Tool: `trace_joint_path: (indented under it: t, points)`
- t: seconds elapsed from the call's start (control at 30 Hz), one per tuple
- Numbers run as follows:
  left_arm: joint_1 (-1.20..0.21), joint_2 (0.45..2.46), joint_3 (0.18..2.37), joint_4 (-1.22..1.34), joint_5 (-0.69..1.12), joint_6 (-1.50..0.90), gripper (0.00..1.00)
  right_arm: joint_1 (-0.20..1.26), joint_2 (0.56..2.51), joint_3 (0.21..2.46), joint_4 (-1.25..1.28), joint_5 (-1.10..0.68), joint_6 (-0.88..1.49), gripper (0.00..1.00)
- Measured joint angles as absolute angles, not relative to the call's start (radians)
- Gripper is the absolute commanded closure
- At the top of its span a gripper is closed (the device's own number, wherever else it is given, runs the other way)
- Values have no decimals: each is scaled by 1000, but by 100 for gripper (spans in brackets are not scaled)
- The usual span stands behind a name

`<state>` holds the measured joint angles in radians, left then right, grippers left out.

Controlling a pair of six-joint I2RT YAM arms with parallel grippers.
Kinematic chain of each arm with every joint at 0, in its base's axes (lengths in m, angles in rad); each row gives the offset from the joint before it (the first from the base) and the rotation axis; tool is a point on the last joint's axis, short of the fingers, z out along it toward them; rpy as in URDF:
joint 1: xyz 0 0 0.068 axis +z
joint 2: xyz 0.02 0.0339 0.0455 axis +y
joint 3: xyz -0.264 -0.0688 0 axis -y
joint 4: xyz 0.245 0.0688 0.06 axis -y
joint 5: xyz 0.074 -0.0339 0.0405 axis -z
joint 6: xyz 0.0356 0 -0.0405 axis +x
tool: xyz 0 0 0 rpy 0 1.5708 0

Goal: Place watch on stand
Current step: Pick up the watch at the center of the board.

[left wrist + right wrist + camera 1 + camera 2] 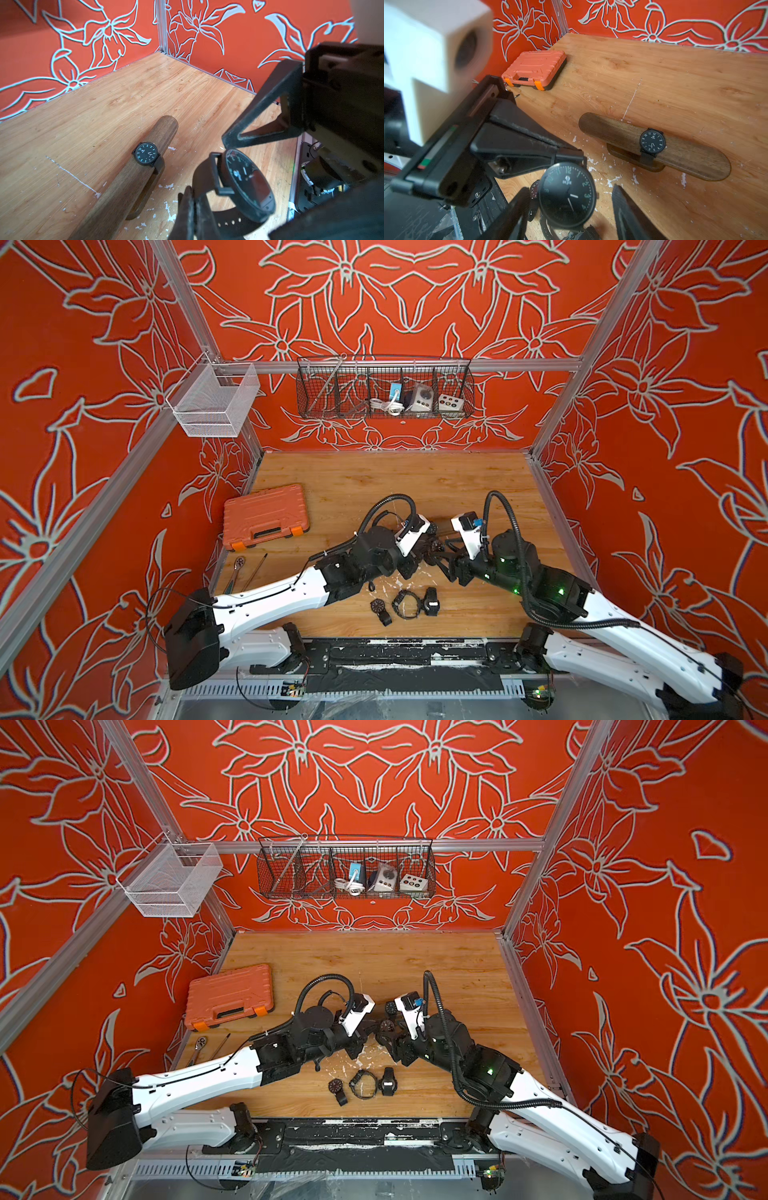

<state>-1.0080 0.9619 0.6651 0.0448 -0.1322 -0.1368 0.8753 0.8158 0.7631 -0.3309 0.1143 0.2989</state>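
Observation:
The stand [133, 180] [685, 158] is a brown wooden bar lying on the table, with one black watch [146, 154] [652, 141] strapped round it. A second black watch [247, 185] [566, 195] hangs in the air just in front of the stand. My left gripper [192, 199] [422, 549] is shut on this watch's strap near the case. My right gripper [571, 189] [446, 549] stands open, its fingers on either side of the watch face; one fingertip [227, 143] sits at the top of the case. In both top views the arms hide most of the stand.
Three more dark watches [405, 605] lie near the table's front edge. An orange tool case [266, 516] [534, 69] sits at the left, with a ratchet [237, 568] and a screwdriver [255, 570] in front of it. Wire baskets [384, 387] [214, 400] hang on the back rail.

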Motion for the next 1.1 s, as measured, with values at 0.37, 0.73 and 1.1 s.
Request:
trace_joint_path:
  t: [0.37, 0.73, 1.1]
  points:
    - [-1008, 852, 558, 177, -34, -146, 26, 873, 586, 597, -47, -150, 110, 100]
    - [-979, 881, 565, 221, 50, -181, 29, 873, 585, 594, 4, -185, 99, 100]
    - [-968, 947, 601, 233, 75, -231, 31, 873, 609, 589, 22, 12, 175, 100]
